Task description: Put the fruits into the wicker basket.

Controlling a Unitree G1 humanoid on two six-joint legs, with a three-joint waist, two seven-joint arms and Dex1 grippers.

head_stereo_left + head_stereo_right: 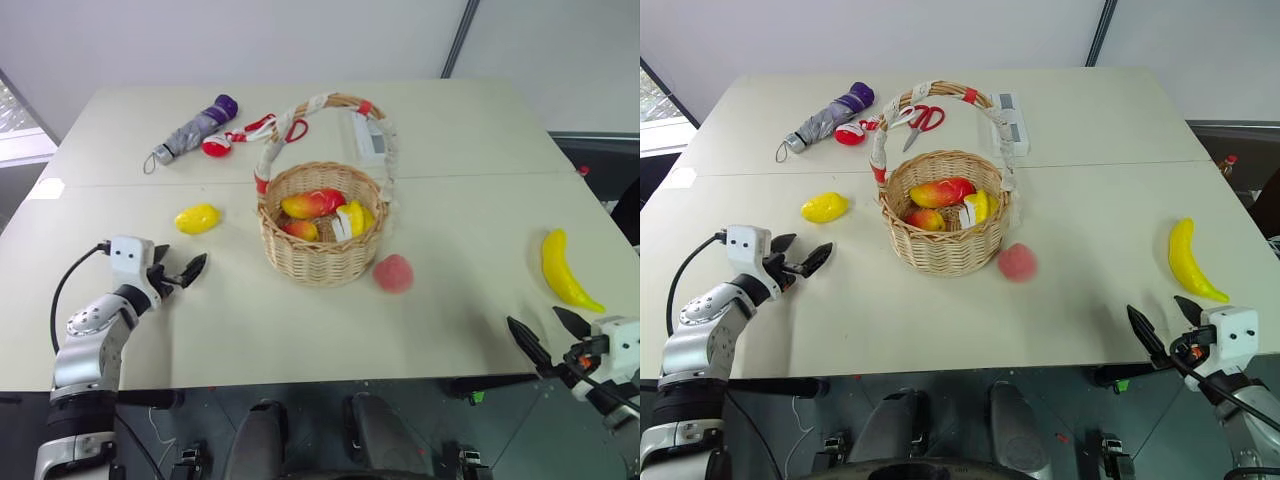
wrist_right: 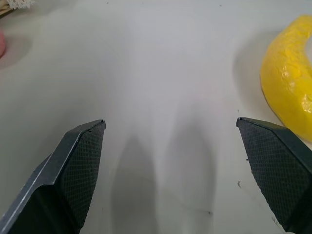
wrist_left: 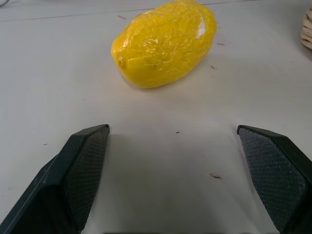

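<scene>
The wicker basket point(image 1: 322, 250) stands mid-table with two red-and-yellow mangoes point(image 1: 312, 204) and a yellow fruit inside. A yellow lemon point(image 1: 197, 218) lies to the basket's left, and it sits just ahead of my open left gripper point(image 1: 180, 270) in the left wrist view point(image 3: 165, 41). A pink peach point(image 1: 393, 273) rests at the basket's right foot. The yellow banana point(image 1: 566, 270) lies near the right edge, a little beyond my open right gripper point(image 1: 545, 335); its curve shows beside one finger in the right wrist view point(image 2: 287, 83). Both grippers hold nothing.
A folded grey-purple umbrella point(image 1: 194, 128), red-handled scissors point(image 1: 270, 128) and a white box point(image 1: 364, 136) lie at the back of the table behind the basket. The basket's tall handle point(image 1: 320, 110) arches over it. The table's front edge runs just below the right gripper.
</scene>
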